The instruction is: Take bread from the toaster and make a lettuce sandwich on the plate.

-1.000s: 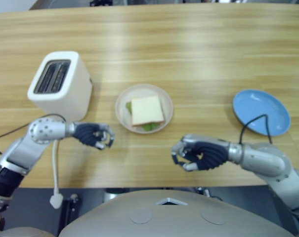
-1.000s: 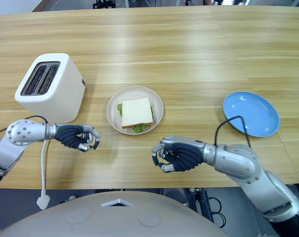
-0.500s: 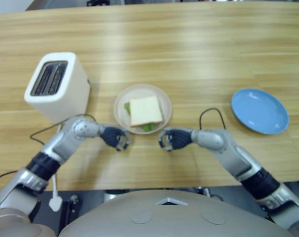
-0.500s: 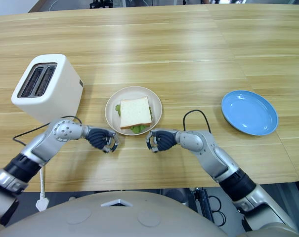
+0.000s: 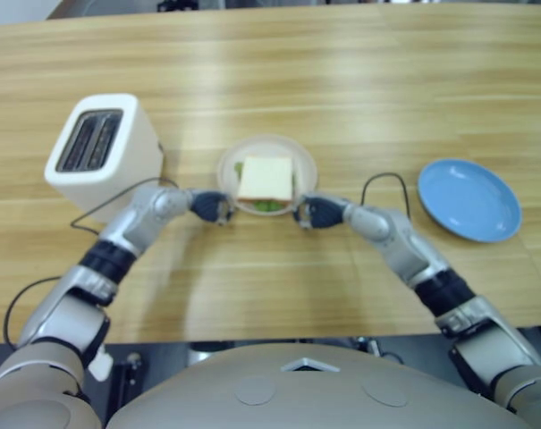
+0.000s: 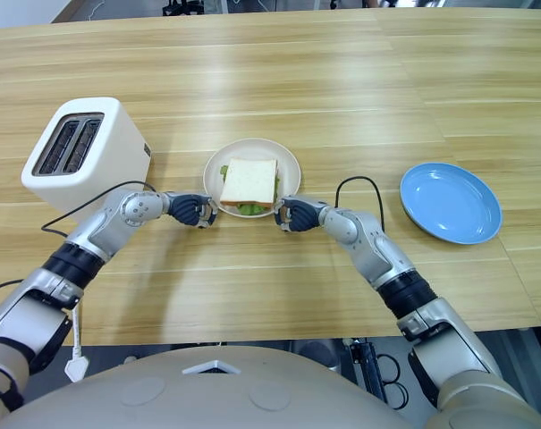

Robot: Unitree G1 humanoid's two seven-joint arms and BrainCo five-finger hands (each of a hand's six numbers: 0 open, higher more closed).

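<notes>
From my station I see both arms stretched forward and angled inward over the wooden surface [image 6: 342, 80], meeting at the near side of the cream plate [image 6: 252, 143]. The left hand [image 6: 191, 210] sits at the plate's near-left edge, forearm running back toward the lower left. Its fingers [image 6: 201, 213] are curled tight together against the rim. The right hand [image 6: 295, 215] mirrors it at the near-right edge, its forearm sloping back to the lower right. Its fingers [image 6: 285, 214] are curled in the same closed way and touch the rim. I cannot tell whether either hand actually pinches the rim or just rests against it. Both hands are low, close to the surface.

The plate lies flat in the middle of the surface, between the two hands. A square bread slice [image 6: 249, 181] lies on it, with green lettuce [image 6: 251, 209] peeking out from under the near edge and the left side.

The white toaster [image 6: 82, 152] stands well to the left of the plate, its two slots facing up. Its cord [image 6: 77, 308] hangs over the near edge and ends in a plug [image 6: 73, 366]. A blue plate [image 6: 450, 202] lies to the right, well apart from the right hand. A black cable [image 6: 355, 181] loops above the right forearm.
</notes>
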